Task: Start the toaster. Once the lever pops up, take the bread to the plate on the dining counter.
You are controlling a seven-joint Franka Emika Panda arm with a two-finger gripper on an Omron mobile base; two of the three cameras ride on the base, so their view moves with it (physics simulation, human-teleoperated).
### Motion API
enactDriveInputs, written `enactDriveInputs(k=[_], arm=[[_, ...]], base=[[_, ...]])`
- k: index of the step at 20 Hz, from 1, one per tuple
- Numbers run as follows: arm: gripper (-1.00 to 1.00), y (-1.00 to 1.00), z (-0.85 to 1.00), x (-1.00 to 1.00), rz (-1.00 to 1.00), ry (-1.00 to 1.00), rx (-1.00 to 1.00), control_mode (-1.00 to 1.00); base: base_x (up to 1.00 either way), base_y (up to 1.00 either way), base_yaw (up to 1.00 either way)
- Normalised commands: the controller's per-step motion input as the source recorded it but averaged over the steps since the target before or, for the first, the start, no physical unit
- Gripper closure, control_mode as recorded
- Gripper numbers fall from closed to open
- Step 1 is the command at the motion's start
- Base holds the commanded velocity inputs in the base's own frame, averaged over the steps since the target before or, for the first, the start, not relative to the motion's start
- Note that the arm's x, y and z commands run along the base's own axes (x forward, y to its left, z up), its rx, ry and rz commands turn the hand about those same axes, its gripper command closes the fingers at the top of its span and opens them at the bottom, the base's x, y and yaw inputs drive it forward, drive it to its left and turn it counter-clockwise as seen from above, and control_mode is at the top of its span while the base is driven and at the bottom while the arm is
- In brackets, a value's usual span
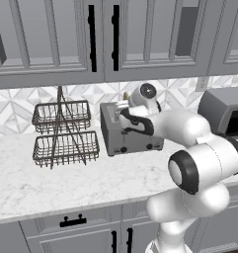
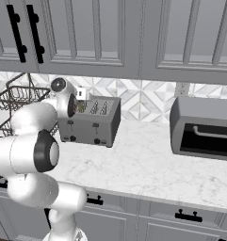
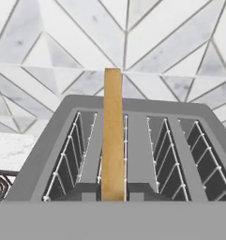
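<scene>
The toaster [image 1: 132,129] was a boxy grey metal block with four wire-lined slots in its top and small dark knobs and levers along its front face. It stood on the white marble-patterned desk [image 1: 66,180], towards the far side, close to the tiled wall. The bread [image 3: 112,136] appeared edge-on in the hand view as a thin tan-golden strip, upright and running over the second slot from the left, with its top edge clear above the toaster's rim. In the right base view a small golden patch showed just above the toaster's near-left corner. The end effector [image 2: 80,104] was poised over that left end of the toaster's top, with its dark finger tips [image 3: 86,191] set narrowly on either side of the slice's lower end; it looked closed on the bread, though the contact itself was hard to make out.

To the left of the toaster stood a two-tier wire basket rack [image 1: 63,133], near it but apart. To the right, well apart, sat a larger grey appliance [image 2: 203,128] with a dark window. Between toaster and appliance lay a broad bare stretch of desk, and more bare surface ran from the toaster's front to the desk's near edge. Grey wall cabinets [image 1: 51,37] hung overhead, with room between their undersides and the toaster's top.
</scene>
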Motion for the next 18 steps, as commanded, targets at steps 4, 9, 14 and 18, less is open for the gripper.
enactDriveInputs(k=[4, 9, 14, 18], arm=[[1.00, 0.00, 0.35, -0.48, 0.00, 0.00, 0.00, -1.00], [1.00, -0.01, 0.24, -0.57, 0.00, 0.08, 0.00, -1.00], [1.00, -0.05, 0.00, -0.52, 0.00, 0.18, 0.00, -1.00], [1.00, -0.07, 0.07, -0.65, 0.00, 0.17, 0.00, -1.00]], base=[[0.00, 0.00, 0.00], [0.00, 0.00, 0.00], [0.00, 0.00, 0.00], [0.00, 0.00, 0.00]])
